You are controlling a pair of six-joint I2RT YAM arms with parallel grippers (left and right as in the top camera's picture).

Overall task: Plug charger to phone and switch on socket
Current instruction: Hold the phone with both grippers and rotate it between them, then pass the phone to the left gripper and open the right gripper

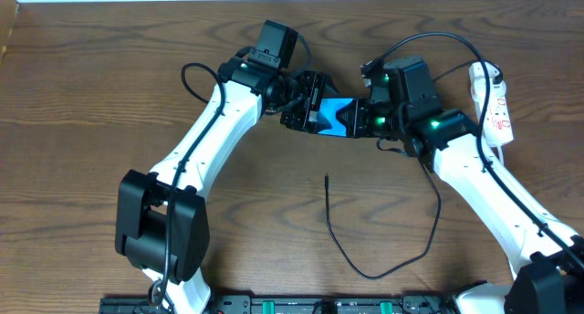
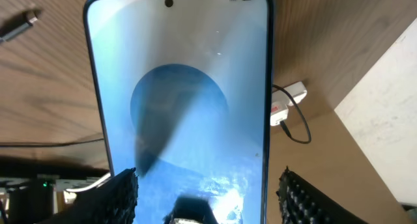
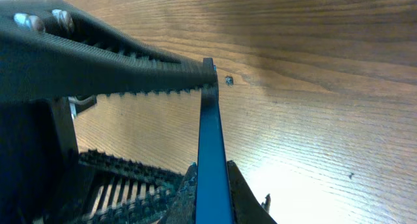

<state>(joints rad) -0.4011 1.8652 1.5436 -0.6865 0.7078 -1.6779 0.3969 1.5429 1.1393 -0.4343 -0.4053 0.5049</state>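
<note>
The phone (image 1: 336, 116), its screen bright blue, is lifted between the two grippers at the table's back centre. My right gripper (image 1: 367, 120) is shut on it: in the right wrist view the phone (image 3: 210, 139) stands edge-on, pinched between the two fingertips of that gripper (image 3: 212, 165). My left gripper (image 1: 306, 106) is open astride the other end. The screen (image 2: 179, 100) fills its view; one finger (image 2: 120, 198) meets the phone's edge, the other (image 2: 306, 198) stands clear. The charger's plug tip (image 1: 327, 178) lies loose on the wood. The socket (image 1: 494, 99) lies far right.
The charger's thin cable (image 1: 365, 274) loops across the front middle of the table and runs up toward the right arm (image 1: 493, 191). A white adapter (image 2: 291, 94) with a black lead shows beyond the phone. The left arm (image 1: 205, 141) crosses the left half.
</note>
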